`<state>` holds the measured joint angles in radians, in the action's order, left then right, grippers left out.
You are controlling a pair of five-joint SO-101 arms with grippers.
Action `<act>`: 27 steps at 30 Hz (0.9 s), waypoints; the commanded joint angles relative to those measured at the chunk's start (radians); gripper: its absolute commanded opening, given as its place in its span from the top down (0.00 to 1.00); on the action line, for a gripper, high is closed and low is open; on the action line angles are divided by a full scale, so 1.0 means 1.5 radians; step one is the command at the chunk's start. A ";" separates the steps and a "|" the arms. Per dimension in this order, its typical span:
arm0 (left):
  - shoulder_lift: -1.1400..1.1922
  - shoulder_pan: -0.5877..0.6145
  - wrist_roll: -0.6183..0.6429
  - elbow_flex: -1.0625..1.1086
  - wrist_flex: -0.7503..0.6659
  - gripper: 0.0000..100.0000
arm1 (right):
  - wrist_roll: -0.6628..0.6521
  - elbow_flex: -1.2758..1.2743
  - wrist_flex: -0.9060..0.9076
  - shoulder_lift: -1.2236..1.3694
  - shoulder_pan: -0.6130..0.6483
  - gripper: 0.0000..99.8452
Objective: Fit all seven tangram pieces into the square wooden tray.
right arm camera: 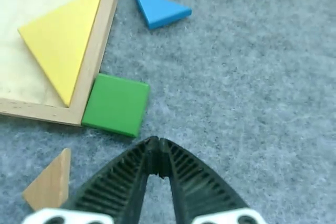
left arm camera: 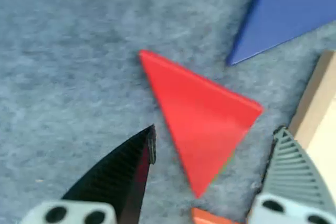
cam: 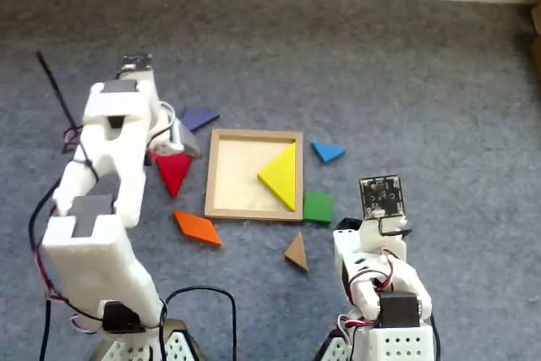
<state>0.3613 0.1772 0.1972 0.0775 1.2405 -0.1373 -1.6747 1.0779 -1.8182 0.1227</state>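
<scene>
Right gripper (right arm camera: pixel 158 144): hanging low over the carpet (right arm camera: pixel 262 103), fingers pressed together, clasping nothing; pointing at bare pile just beside the green square (right arm camera: pixel 115 104).
Left gripper (left arm camera: pixel 216 132): hovering over the red triangle (left arm camera: pixel 202 124), fingers spread wide, one on either side of it; not gripping it, contact with it impossible to judge.
Red triangle: lying flat on the carpet just outside the tray (cam: pixel 213 177), beside the wall on the left arm's side.
Tray: sitting between the two arms, holding a single piece.
Yellow triangle (cam: pixel 283 177): resting inside the tray, one edge lying along the wall on the right arm's side.
Green square: sitting outside the tray, hard against its near corner; touching or just short of it, hard to say.
Light blue triangle (right arm camera: pixel 157 8): lying on the carpet near the far corner on that same side, apart from the rim.
Dark blue piece (left arm camera: pixel 289 14): lying outside the tray, near the red triangle.
Orange piece (cam: pixel 197 227): lying off the tray's near corner, close to the red triangle's tip.
Tan triangle (cam: pixel 296 253): lying in front of the tray, near the green square.
Progress: judging early going, with one of seven seated and six waiting on the carpet.
Step in hand: probably lining up a grasp on the red triangle.
</scene>
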 commanded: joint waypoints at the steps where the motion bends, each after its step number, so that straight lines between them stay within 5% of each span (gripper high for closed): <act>1: 0.059 -0.035 0.045 -0.118 0.037 0.66 | -0.007 -0.063 -0.008 -0.008 -0.004 0.98; 27: 0.138 0.005 0.056 -0.158 0.094 0.66 | -0.007 -0.063 -0.008 -0.008 -0.004 0.98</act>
<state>0.5808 0.1680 0.2770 -0.1588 1.3755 -0.1373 -1.6747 1.0779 -1.8182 0.1227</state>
